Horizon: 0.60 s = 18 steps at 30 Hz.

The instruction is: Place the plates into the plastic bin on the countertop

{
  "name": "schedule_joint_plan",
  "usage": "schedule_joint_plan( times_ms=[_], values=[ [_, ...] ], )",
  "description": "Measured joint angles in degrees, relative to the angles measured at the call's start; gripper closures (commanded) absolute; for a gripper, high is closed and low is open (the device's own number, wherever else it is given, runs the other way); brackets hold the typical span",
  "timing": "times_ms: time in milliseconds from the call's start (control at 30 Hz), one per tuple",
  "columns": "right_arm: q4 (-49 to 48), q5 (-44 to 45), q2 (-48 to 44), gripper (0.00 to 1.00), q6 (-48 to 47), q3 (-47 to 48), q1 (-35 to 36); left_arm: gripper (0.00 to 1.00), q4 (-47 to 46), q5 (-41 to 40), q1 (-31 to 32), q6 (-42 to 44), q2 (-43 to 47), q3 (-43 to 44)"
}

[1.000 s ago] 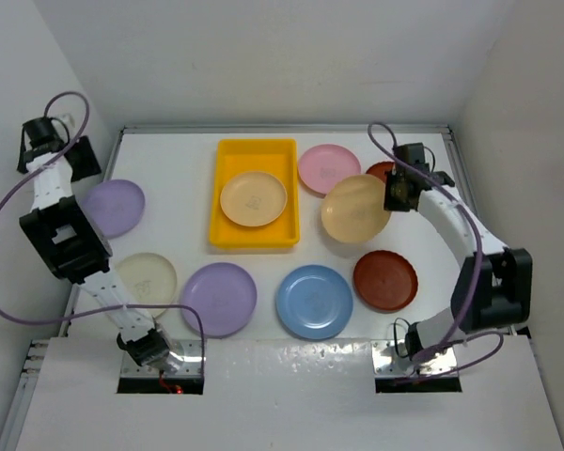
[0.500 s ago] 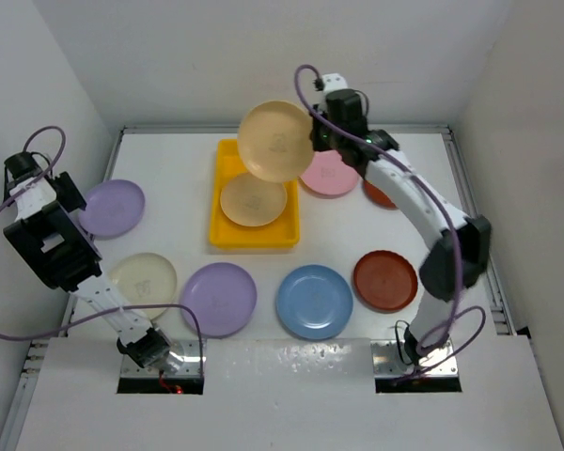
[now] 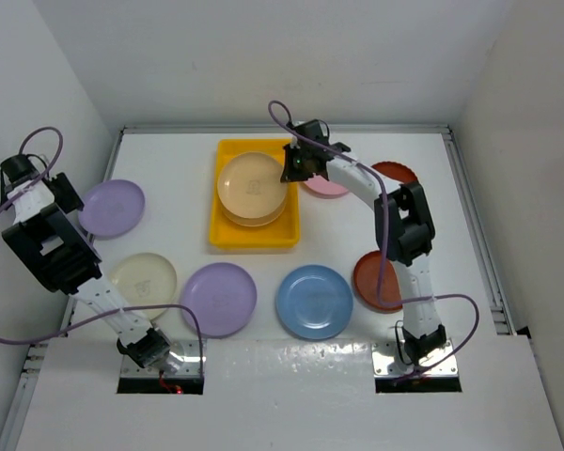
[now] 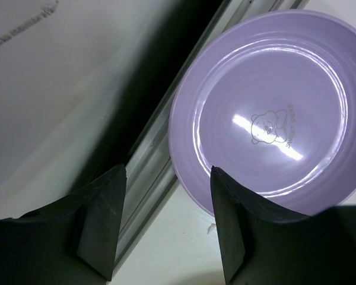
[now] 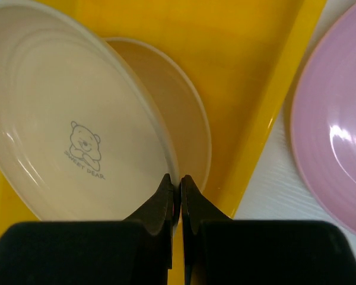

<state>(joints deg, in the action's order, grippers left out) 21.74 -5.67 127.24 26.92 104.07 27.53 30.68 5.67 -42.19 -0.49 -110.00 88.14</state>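
My right tool (image 5: pixel 179 181) is pressed together on the rim of a cream plate (image 5: pixel 77 130), pinching it at the bottom centre of the wrist view. The plate is held over the yellow bin (image 5: pixel 267 119), where a second cream plate (image 5: pixel 190 119) lies on the floor, mostly covered by the held one. From overhead, the bin sits in the upper middle of the frame on the white tabletop (image 3: pixel 169 160). Just right of the bin lies a pink plate (image 5: pixel 332 130), partly under my right arm (image 3: pixel 357 183) in the overhead view. My left tool (image 4: pixel 167 172) is spread with nothing between its fingers. It is at the far left of the overhead frame, above a lilac plate (image 4: pixel 267 113) that lies beside the edge rail (image 4: pixel 154 148). Across the lower part of the overhead frame, from left, lie a pale yellow plate (image 3: pixel 143 278), a second lilac plate (image 3: pixel 218 299), a blue plate (image 3: pixel 314 302) and a red-brown plate (image 3: pixel 368 280). Another red-brown plate (image 3: pixel 397 171) shows at the upper right.
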Motion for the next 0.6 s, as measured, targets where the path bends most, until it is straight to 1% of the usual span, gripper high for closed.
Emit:
schedule_joint_plan(
  times_ms=[67,200,333,433,500,567,600],
  values=[
    [-0.3,-1.3,0.3,1.00,1.0,0.0,0.0,0.39,-0.1,0.1,0.0,0.1,0.0,-0.4],
    [-0.6,-2.4,0.5,0.94,2.1,0.0,0.0,0.39,-0.3,0.4,0.0,0.3,0.0,-1.2],
    [-0.9,-2.5,2.0,0.92,2.5,0.3,0.0,0.39,-0.3,0.5,0.0,0.5,0.1,-1.3],
    [-0.7,-2.1,4.1,0.88,2.7,0.5,0.2,0.39,-0.4,0.5,0.0,0.7,0.1,-1.3],
    [-0.5,-1.4,5.3,0.79,2.4,0.5,0.3,0.39,-0.3,0.6,0.0,0.9,0.1,-1.3],
    [-0.8,-1.4,5.6,0.64,2.7,0.7,0.5,0.38,-0.4,0.7,0.0,1.0,0.1,-1.3],
    [-0.7,-1.2,5.6,0.61,2.5,1.2,0.7,0.38,-0.4,0.7,0.0,1.1,0.1,-1.3]
  ],
)
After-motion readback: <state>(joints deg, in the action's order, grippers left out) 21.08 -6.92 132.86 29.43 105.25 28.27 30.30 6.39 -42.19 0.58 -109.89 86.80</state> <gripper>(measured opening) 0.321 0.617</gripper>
